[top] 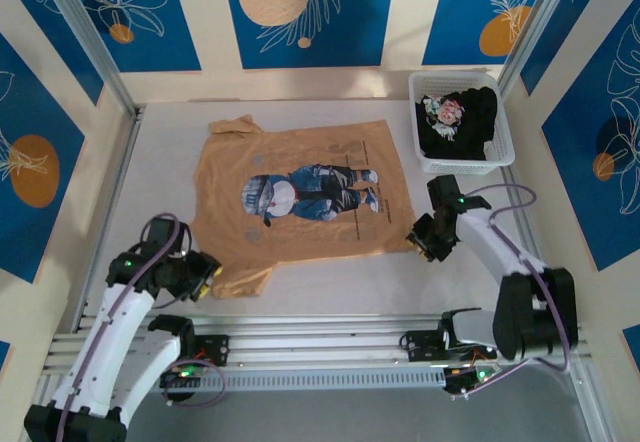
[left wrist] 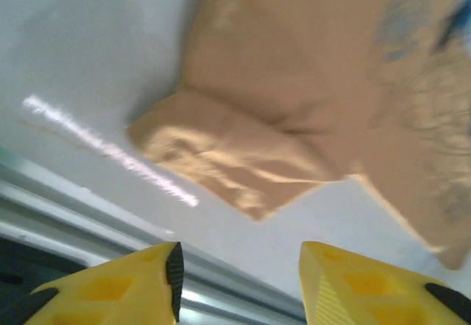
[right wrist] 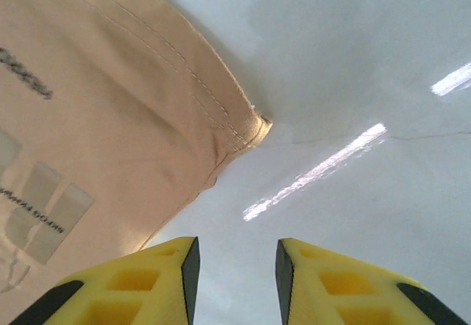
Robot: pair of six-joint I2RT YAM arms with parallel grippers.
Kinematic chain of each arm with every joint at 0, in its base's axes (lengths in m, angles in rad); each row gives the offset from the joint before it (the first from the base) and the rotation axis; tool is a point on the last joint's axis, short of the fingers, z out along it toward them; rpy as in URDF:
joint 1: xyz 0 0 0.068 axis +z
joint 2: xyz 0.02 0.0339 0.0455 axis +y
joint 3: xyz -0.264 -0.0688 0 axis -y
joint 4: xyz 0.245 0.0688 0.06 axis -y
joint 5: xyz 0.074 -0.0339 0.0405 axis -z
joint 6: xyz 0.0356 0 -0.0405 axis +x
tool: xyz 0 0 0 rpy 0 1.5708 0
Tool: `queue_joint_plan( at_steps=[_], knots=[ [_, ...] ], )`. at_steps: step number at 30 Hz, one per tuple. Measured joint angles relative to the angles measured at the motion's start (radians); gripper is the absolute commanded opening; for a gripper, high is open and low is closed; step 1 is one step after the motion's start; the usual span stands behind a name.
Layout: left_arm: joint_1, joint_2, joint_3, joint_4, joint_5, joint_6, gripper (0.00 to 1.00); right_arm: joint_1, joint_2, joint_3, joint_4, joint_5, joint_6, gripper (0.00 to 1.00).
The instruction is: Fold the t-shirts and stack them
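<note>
Top external view gives you the tan-orange t-shirt (top: 300, 192) spread print-up on the desk (top: 160, 162). The black t-shirt (top: 462, 122) is bundled in the white basket (top: 505, 147) at the far right corner.

The spread tee's long axis runs across the desk. Its neck and sleeves point to your left and its hem to your right, and the cartoon print (top: 310, 192) lies sideways with the head to the left.

Your left fingers (left wrist: 118, 288) are apart and hold nothing, hanging just short of the near sleeve (left wrist: 221, 159), which is rumpled and partly doubled over. Your right fingers (right wrist: 132, 281) are also apart and empty, with a narrower gap, close to the near hem corner (right wrist: 259, 125) but not touching it.

Expect the tee to behave as thin, light, limp cloth. It should sag from any pinch, drag along the desk, and probably wrinkle if you push it rather than lift it. It won't break, but a shallow bite on a single layer could slip out.

The stitched hem corner looks like the firmest place for your right side. On the left, the sleeve seam or shoulder edge seems a better hold than the loose crumpled flap, which you would likely need to flatten first.
</note>
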Motion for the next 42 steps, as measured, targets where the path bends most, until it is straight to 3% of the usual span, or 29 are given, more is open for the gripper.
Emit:
queue_joint_plan(
  at_steps=[2,4,10,14,22,28,35,39,42],
  knots=[
    [0.000,0.032,0.080,0.027,-0.021,0.014,0.42,0.008,-0.055,0.004,-0.001,0.026,0.000,0.34],
    [0.000,0.112,0.126,0.070,-0.033,0.032,0.31,0.022,-0.053,0.016,0.011,0.030,-0.006,0.22],
    [0.023,0.579,0.189,0.271,-0.045,0.082,0.15,0.079,0.168,0.103,0.130,-0.013,-0.077,0.21],
    [0.066,0.808,0.236,0.319,-0.062,0.130,0.15,0.091,0.364,0.195,0.174,-0.036,-0.116,0.22],
    [0.146,1.107,0.435,0.339,-0.089,0.250,0.18,0.136,0.655,0.441,0.140,-0.052,-0.136,0.22],
    [0.191,1.294,0.691,0.356,-0.069,0.363,0.37,0.160,0.807,0.655,0.097,-0.082,-0.143,0.25],
    [0.199,1.249,0.778,0.374,-0.108,0.475,0.53,0.161,0.878,0.781,0.068,-0.112,-0.205,0.41],
    [0.195,1.006,0.633,0.326,-0.159,0.477,0.53,0.156,0.799,0.713,0.061,-0.107,-0.214,0.52],
    [0.193,0.788,0.455,0.257,-0.166,0.465,0.52,0.146,0.651,0.603,0.048,-0.100,-0.203,0.54]
  ],
)
